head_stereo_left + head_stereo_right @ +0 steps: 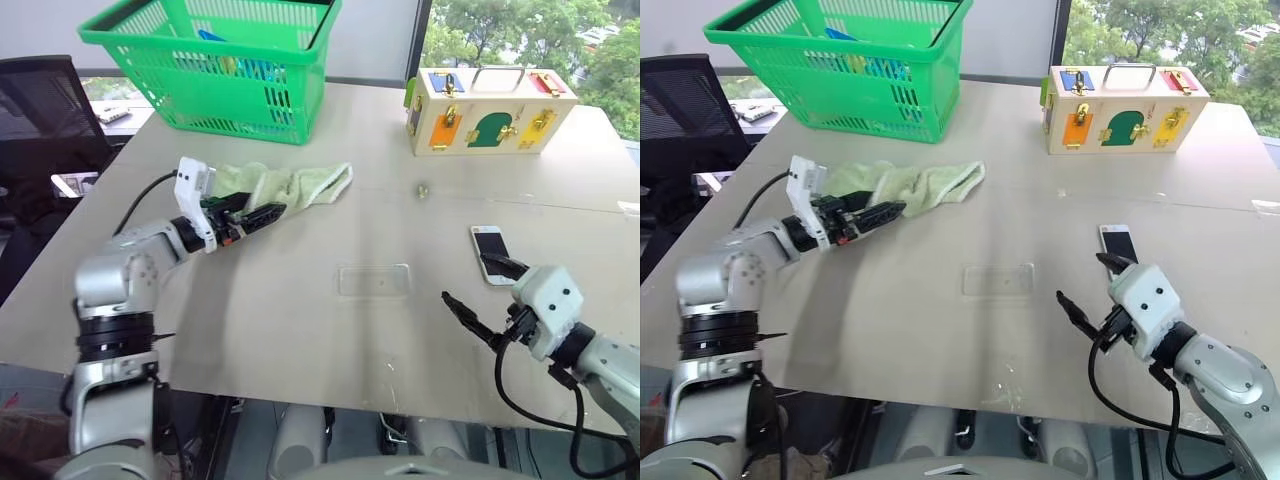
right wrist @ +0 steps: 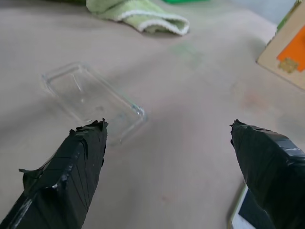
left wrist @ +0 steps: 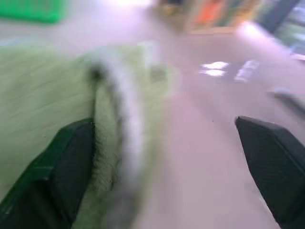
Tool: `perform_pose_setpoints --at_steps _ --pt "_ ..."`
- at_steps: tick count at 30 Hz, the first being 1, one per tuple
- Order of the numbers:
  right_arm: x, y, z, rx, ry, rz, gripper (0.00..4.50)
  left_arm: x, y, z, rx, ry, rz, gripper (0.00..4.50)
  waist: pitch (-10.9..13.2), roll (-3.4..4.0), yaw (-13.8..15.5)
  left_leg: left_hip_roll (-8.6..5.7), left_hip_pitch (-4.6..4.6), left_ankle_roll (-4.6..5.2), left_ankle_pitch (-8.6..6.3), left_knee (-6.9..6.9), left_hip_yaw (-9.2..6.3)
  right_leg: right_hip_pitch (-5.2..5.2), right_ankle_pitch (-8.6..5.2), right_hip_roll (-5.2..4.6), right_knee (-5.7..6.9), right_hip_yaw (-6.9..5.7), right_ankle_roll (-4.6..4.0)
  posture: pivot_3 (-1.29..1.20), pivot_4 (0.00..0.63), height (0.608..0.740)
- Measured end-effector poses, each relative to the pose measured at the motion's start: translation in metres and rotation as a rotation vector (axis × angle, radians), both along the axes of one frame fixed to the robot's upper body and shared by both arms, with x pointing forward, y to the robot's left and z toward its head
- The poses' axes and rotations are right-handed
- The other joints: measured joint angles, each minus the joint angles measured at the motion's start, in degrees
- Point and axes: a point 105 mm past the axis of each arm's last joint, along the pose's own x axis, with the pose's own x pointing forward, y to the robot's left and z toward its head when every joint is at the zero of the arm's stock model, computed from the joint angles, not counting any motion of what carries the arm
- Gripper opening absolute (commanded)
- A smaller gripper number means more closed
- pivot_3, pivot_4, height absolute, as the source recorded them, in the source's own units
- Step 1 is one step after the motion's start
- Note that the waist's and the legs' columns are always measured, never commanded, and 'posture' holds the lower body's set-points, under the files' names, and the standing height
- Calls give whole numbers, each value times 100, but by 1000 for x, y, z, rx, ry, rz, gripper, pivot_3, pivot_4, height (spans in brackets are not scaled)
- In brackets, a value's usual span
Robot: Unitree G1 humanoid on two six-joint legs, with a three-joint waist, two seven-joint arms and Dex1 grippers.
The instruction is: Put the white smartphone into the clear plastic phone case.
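A: Where are the phone (image 1: 490,252) and case (image 1: 373,280) seen?
B: Apart on the table (image 1: 300,330), phone by the right gripper (image 1: 482,298).
A: Fingers?
B: Both grippers, left (image 3: 167,157) included, spread wide, nothing held.

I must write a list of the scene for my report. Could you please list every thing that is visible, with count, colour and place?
white smartphone: one, white with black screen, flat on the table, near the right pincer.
clear plastic phone case: one, transparent, flat at the table's middle, empty.
towel: one, pale green, crumpled, beside the left pincer.
basket: one, green, far left of the table, things inside.
lock box: one, cream with coloured doors, far right.
table: one, beige.
chair: one, black, left of the table.
left pincer: one, black, open, at the towel.
right pincer: one, black, open, empty.
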Motion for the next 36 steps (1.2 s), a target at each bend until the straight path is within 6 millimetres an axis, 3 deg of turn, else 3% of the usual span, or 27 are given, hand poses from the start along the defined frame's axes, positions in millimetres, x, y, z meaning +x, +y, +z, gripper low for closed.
perform_pose_setpoints --at_steps 3,7,13,15,18,21,24,28,36 --pt "6 -8 -1 10 5 -51 4500 -27 -35 -6 28 37 -217 4434 -5 9 18 -11 1 -2 -1 0 1 3 0 -17 0 -2 0 0 150 740" --pt "10 -15 -3 -1 10 -105 4500 -44 -86 -44 122 77 -394 4434 -5 10 25 -12 0 -1 -1 0 1 2 0 -11 0 0 0 0 150 740" --pt "1 -20 -12 -89 47 -112 4500 -44 -115 -82 278 47 -450 4434 -5 12 4 -4 -1 20 11 -5 3 -2 -1 10 -2 6 0 0 150 740" --pt "5 -25 -13 -123 58 -127 4500 -43 -119 -87 295 29 -457 4434 -5 11 -11 -3 2 17 10 -4 3 -4 0 9 0 10 -1 0 150 740" --pt "31 -39 -12 -105 84 -206 4500 -45 -123 -83 261 2 -480 4434 -4 12 -30 -2 8 4 2 0 3 -5 7 6 0 11 -10 0 150 740" --pt "65 -53 -14 -21 138 -326 4500 -43 -110 -75 236 -54 -460 4434 -3 16 -29 -3 14 8 4 -8 -2 -6 9 8 1 10 -15 0 150 740" --pt "83 -57 -29 4 220 -393 4500 -43 -97 -65 168 -92 -409 4434 -2 19 2 -2 -22 22 14 -15 1 -40 12 17 0 11 -7 0 150 740" --pt "98 -57 -45 29 304 -462 4500 -54 -91 -44 61 -147 -400 4434 -2 21 -6 -11 -27 23 13 -15 22 -45 16 27 0 25 19 0 150 740" --pt "107 -61 -47 14 386 -529 4500 -73 -81 -18 -21 -201 -391 4434 -12 16 11 -9 -8 14 7 -4 13 -29 13 9 2 21 3 0 150 740"
